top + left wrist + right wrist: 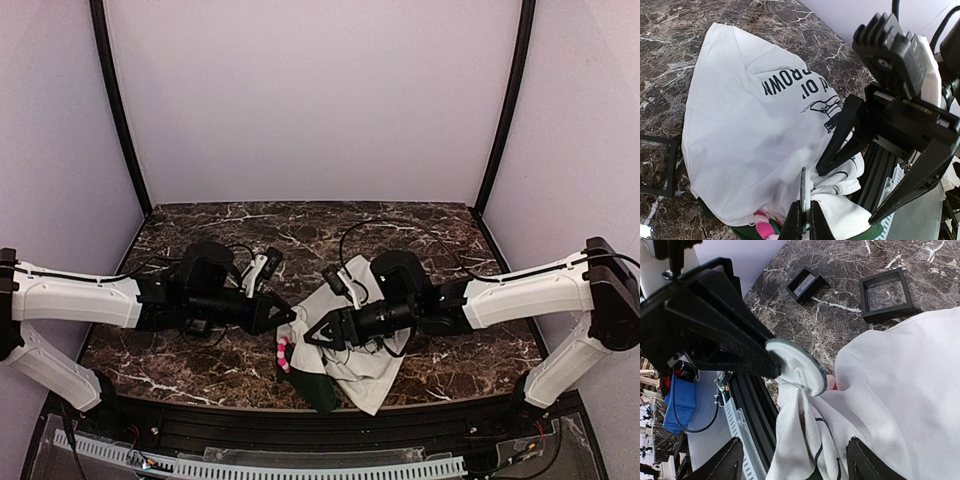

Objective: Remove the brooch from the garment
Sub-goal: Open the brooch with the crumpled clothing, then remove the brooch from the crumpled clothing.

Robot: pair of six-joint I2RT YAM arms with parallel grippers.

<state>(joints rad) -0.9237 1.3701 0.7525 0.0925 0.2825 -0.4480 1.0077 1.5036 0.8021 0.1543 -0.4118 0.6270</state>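
Note:
The garment (358, 345) is a white T-shirt with black lettering, bunched near the table's front edge, its dark green trim (318, 392) toward me. The pink-and-white striped piece (285, 352) pokes out at its left edge, also low in the left wrist view. My left gripper (804, 212) is shut on a thin round disc (804, 192) together with a fold of white cloth. The right wrist view shows that disc (799, 367) with cloth hanging from it. My right gripper (795, 452) stands open astride the fold below; one fingertip (822, 169) touches the cloth.
Two small black square frames (886, 295) (806, 285) lie on the dark marble table (450, 360) beyond the shirt; the left wrist view catches one frame (655, 165) left of it. A black rail (300, 430) runs along the near table edge, close under both grippers.

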